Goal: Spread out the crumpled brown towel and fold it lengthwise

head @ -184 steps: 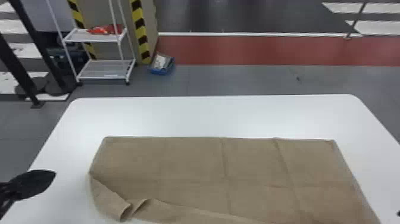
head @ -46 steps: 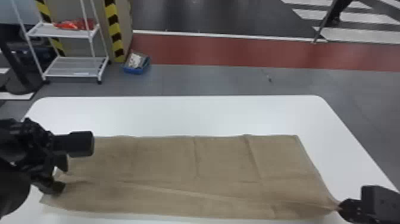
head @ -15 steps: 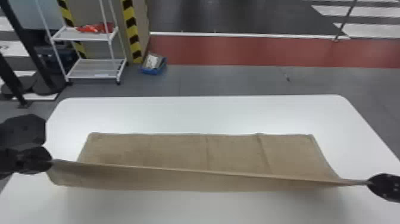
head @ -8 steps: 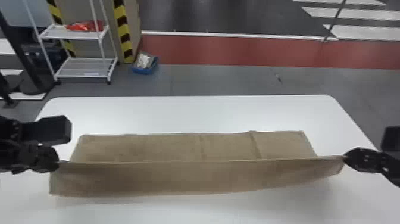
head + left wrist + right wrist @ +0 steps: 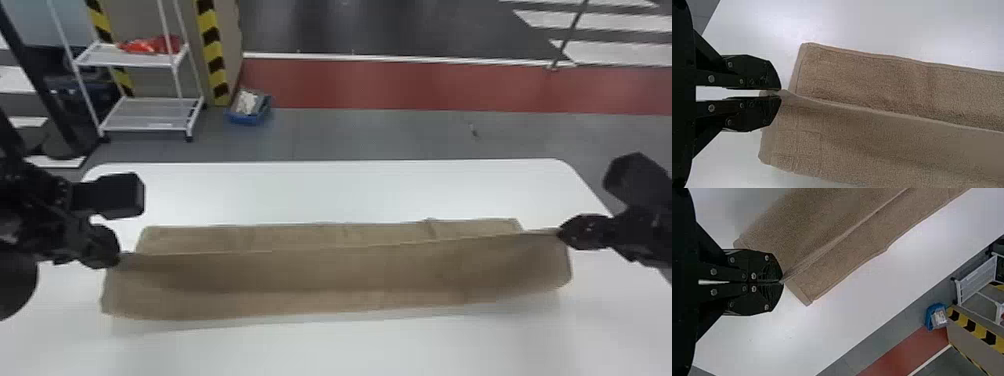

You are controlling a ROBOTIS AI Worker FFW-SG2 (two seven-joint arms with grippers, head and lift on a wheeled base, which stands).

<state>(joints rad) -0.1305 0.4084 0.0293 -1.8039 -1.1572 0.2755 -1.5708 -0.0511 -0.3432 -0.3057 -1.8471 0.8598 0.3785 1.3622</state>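
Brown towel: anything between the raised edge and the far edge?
Nothing visible. Between the raised edge, held by the left claw and right claw, and the far edge lies just flat towel.

The left gripper point(image 5: 116, 257) and right gripper point(image 5: 563, 234) hold their jaws closed.

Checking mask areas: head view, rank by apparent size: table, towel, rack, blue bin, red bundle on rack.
Largest to smallest, head view:
1. Table
2. Towel
3. Rack, cut off at the top edge
4. Blue bin and red bundle: too alike to rank
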